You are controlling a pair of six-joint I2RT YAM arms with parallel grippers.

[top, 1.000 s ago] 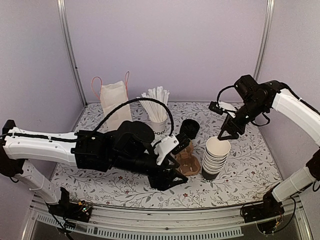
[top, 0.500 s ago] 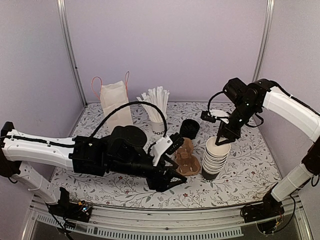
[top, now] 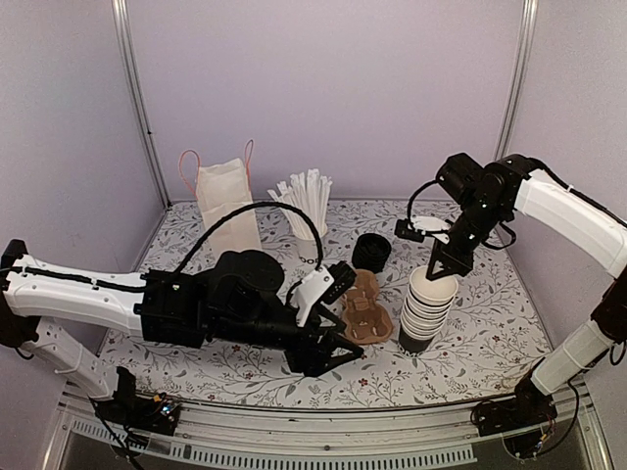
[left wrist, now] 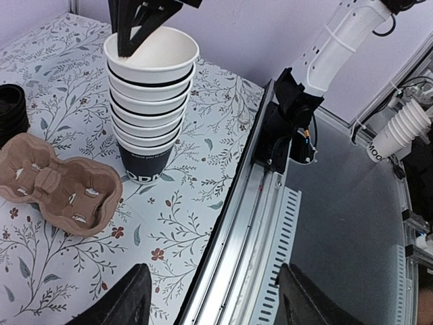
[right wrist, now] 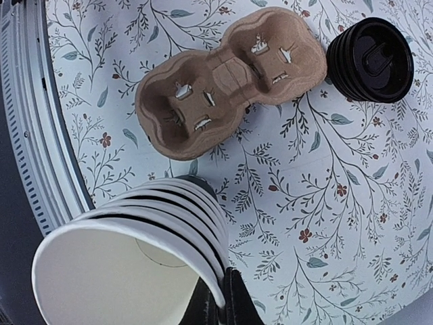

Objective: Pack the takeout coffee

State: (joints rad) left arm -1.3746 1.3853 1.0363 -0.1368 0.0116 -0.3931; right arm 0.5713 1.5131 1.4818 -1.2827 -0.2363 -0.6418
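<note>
R gripper (top: 442, 271) lower, tight on top cup (top: 431, 288) rim.

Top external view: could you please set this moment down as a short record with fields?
right tool: shut on the rim of the top cup
top cup: lidless, topmost of the cup stack
left tool: open, holding nothing, raised near the carrier
carrier: brown pulp, two empty wells, left of the stack
black lids: stacked behind the carrier
straws: white, upright in a white cup
paper bag: standing, back left
</note>
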